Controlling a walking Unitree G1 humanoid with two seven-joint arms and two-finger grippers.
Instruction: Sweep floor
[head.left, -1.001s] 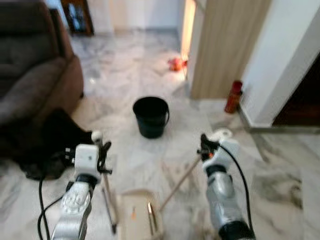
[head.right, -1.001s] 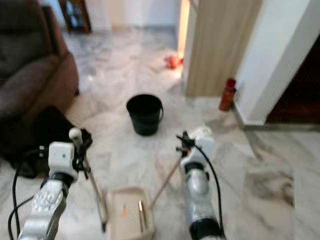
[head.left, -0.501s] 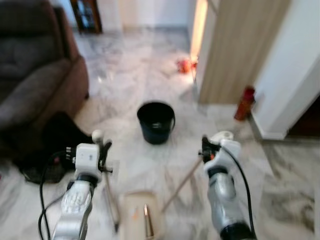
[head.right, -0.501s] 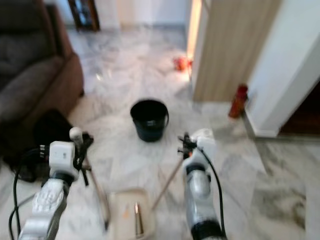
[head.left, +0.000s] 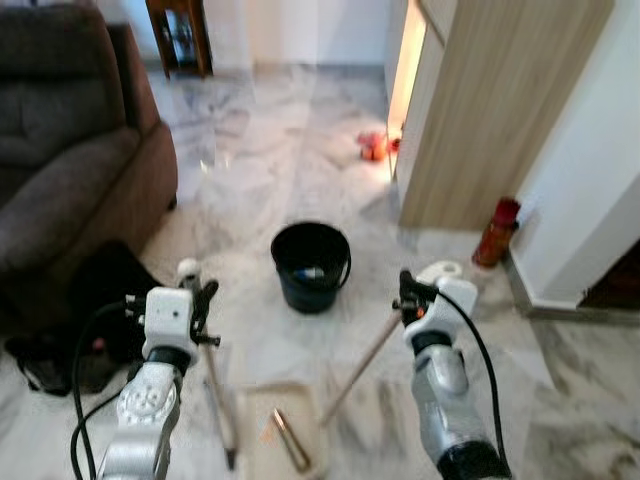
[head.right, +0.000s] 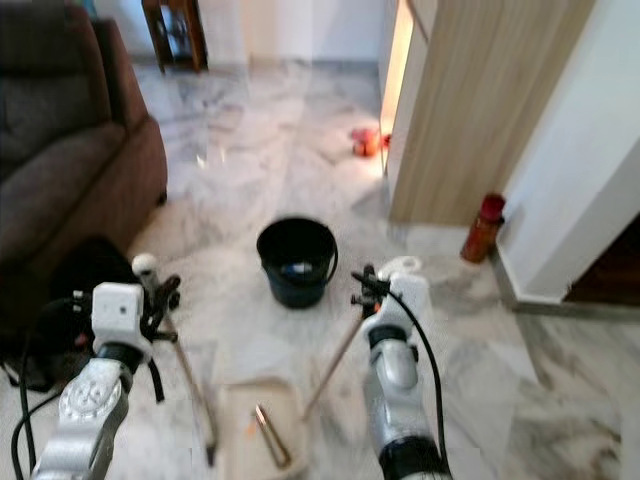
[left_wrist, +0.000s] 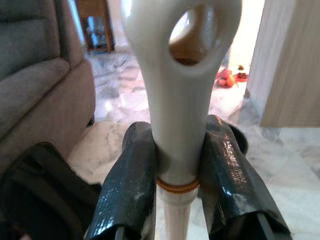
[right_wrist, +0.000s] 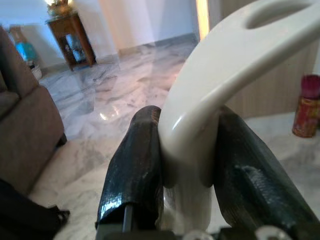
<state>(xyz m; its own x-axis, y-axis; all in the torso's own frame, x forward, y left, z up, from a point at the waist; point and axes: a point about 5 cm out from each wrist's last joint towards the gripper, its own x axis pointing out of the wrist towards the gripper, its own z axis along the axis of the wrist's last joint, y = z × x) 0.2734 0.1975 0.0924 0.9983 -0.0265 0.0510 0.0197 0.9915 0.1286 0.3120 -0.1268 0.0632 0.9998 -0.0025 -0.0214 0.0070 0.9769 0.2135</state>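
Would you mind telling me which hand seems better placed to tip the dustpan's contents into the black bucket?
Probably the right hand: it grips the handle whose shaft slants down to the dustpan. The bucket stands ahead of the pan. The left hand holds the other handle.

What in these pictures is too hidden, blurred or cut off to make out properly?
- Small orange-red objects on the marble floor by the doorway, eye views: too small and blurred to identify.
- Contents of the black bucket: a pale glint, unclear.
- Cream dustpan, eye views: near end cut off by the bottom edge.
- Broom head: not clear in the eye views.
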